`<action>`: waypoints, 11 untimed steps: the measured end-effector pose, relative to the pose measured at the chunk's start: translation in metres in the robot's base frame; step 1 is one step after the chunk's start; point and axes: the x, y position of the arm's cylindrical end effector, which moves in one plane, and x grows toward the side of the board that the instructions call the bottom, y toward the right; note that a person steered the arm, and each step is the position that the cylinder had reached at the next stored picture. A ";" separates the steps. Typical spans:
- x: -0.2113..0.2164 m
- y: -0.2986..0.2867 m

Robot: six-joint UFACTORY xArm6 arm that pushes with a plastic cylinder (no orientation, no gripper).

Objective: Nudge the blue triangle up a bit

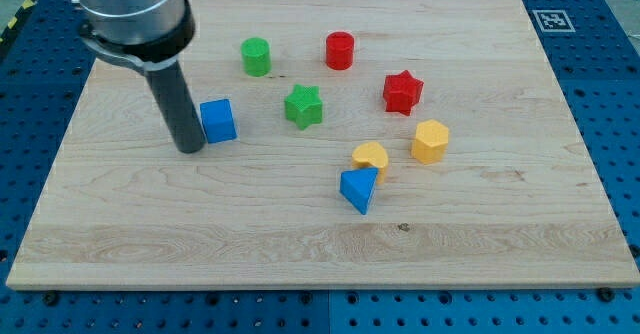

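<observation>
The blue triangle [359, 189] lies on the wooden board [480, 224] a little right of the middle, touching the yellow half-round block [371, 157] just above it. My tip [189, 149] stands far off at the view's left, right beside the left side of the blue cube [218, 120]. The tip is well to the left of the blue triangle and slightly above it in the view.
A green cylinder [256, 56] and a red cylinder [340, 50] stand near the top. A green star [303, 106] sits mid-board. A red star [403, 91] and a yellow hexagon [430, 141] are at the right of the triangle.
</observation>
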 end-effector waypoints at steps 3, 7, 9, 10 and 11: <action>0.105 0.190; 0.095 0.230; 0.094 0.206; 0.094 0.206; 0.092 0.200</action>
